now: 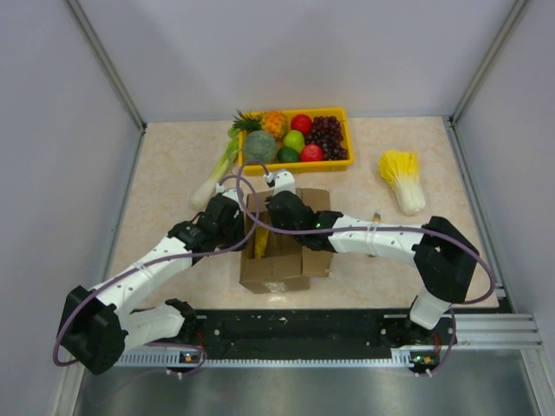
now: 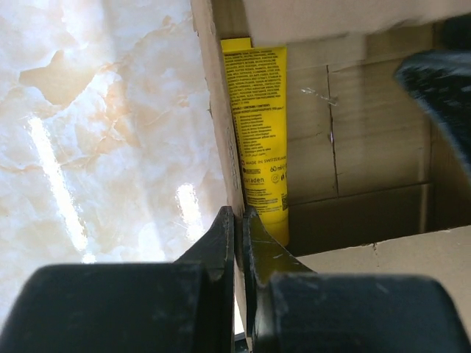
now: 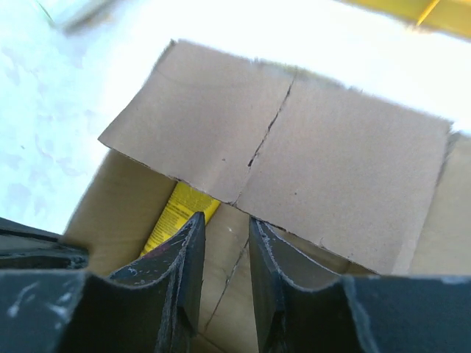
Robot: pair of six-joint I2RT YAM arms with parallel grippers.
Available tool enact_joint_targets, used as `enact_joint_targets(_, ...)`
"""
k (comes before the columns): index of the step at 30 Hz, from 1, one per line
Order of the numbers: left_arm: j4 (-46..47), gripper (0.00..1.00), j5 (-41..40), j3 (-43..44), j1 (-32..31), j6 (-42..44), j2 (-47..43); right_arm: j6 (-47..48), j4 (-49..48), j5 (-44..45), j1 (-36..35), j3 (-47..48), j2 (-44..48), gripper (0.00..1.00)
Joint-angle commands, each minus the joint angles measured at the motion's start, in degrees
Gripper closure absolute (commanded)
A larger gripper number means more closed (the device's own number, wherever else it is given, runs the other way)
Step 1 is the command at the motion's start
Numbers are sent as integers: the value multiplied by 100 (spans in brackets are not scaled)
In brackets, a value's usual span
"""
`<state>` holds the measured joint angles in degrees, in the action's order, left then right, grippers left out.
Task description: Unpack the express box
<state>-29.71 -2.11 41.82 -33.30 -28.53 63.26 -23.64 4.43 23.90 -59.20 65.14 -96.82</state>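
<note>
The left gripper (image 2: pixel 238 218) pinches the left wall of the box (image 2: pixel 353 147), likely to steady it; the right gripper (image 3: pixel 226 222), slightly parted and empty, hangs over the yellow tube (image 2: pixel 257 125) inside.

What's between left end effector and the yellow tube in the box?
Nothing. Left wrist view: the left end effector pinches the express box wall; the yellow tube lies just inside, right beside the inner finger.

The express box (image 1: pixel 279 267), a brown corrugated cardboard carton, sits upright on the table (image 1: pixel 169 186) near its front edge. Its top flaps are folded open, except for a cracked one that leans in over the opening. Inside, a yellow tube (image 2: pixel 259 132) with printed text rests against the left wall.
</note>
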Motion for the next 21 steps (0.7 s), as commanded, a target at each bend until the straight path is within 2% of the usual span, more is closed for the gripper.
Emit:
enact_joint_targets(1, -17, 100, 439, 54, -28, 164, -7, 456, -223, 738, 101, 499, 593, 70)
enact_joint_targets(7, 10, 100, 510, 72, -36, 182, 19, 729, -179, 537, 330, 719, 550, 64)
enact_joint_targets(14, 10, 100, 545, 107, -36, 225, 37, 904, 93, -1490, 1270, 956, 93, 54)
enact_joint_targets(15, 10, 100, 536, 107, -36, 225, 37, 1035, 128, -1676, 1340, 948, 67, 47)
enact_joint_targets(21, 10, 100, 492, 133, -36, 217, 54, 2064, 743, -2564, 1499, 1210, -74, 30)
